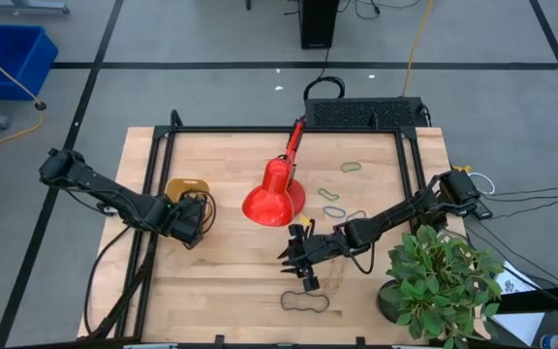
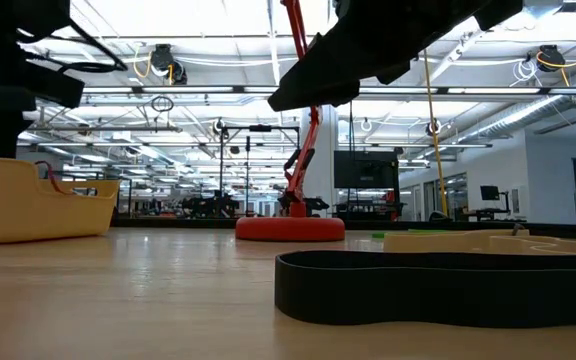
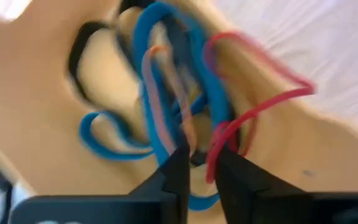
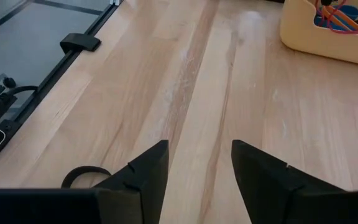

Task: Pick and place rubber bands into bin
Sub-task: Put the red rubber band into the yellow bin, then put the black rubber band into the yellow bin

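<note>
The left gripper (image 3: 199, 163), fingers slightly parted and gripping nothing, is hovering over the small yellow-orange plastic bin (image 1: 186, 187), where blue, red, orange and black rubber bands (image 3: 166, 99) are lying. The right gripper (image 4: 199, 163), released, is hanging over bare wood near one black loop (image 1: 304, 302); four more loops are lying beside the red lamp (image 1: 275, 197).

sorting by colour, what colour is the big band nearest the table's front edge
Black, clearest in the high view; it also fills the foreground of the low view.
</note>
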You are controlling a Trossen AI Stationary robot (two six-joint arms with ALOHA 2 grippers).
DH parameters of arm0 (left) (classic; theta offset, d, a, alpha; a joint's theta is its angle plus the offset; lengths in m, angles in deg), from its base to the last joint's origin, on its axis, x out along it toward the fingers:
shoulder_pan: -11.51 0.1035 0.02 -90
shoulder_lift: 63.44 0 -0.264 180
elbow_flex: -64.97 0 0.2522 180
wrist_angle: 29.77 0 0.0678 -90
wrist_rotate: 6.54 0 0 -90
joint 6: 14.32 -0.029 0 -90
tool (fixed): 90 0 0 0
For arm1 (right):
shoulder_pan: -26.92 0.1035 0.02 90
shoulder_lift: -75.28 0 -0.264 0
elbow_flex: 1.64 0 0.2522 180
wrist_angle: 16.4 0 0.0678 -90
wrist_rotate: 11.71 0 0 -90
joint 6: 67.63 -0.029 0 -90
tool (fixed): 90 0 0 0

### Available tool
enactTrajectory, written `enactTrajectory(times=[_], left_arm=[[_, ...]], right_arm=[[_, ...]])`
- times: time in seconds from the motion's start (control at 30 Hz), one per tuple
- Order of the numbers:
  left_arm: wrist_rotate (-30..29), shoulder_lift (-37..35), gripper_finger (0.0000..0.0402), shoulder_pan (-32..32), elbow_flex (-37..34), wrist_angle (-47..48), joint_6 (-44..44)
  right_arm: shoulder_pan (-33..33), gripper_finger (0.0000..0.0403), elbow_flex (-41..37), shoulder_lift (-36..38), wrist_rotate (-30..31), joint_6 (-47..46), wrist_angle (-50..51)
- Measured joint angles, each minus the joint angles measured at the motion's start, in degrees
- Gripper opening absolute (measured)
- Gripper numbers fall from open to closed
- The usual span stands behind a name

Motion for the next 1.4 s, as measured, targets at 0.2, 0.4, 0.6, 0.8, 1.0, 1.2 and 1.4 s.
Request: enactTrajectory(times=[0.2,0.4,0.6,0.8,1.0,1.2,1.4], left_arm=[[0.02,-0.02,0.0157,0.04,-0.04,-0.03,0.51],[0.95,-0.02,0.0208,0.42,0.88,-0.15,2.58],[5.06,-0.44,0.0235,2.37,2.22,0.34,2.07],[4.8,-0.87,0.0237,2.34,4.56,-3.93,-3.68],[2.24,-0.91,0.0237,2.14,5.46,-16.17,-12.37],[1.94,-0.9,0.0237,2.14,5.49,-26.72,-19.53],[1.89,-0.9,0.0237,2.19,5.49,-36.92,-23.74]], right_arm=[[0.0,0.0168,0.0,0.0,0.02,0.0,0.0],[0.0,0.0172,0.0,-0.02,0.02,-0.01,0.02],[0.0,0.0172,0.0,-0.02,0.04,0.03,-0.48],[0.5,0.017,-0.02,-0.02,-0.02,-6.08,-1.75],[1.95,0.0167,-0.02,-0.04,-0.02,-0.91,-0.66],[3.87,0.016,-0.02,-0.04,0.27,-1.14,-0.36],[4.91,0.016,-0.02,-3.15,0.28,-1.3,-1.09]])
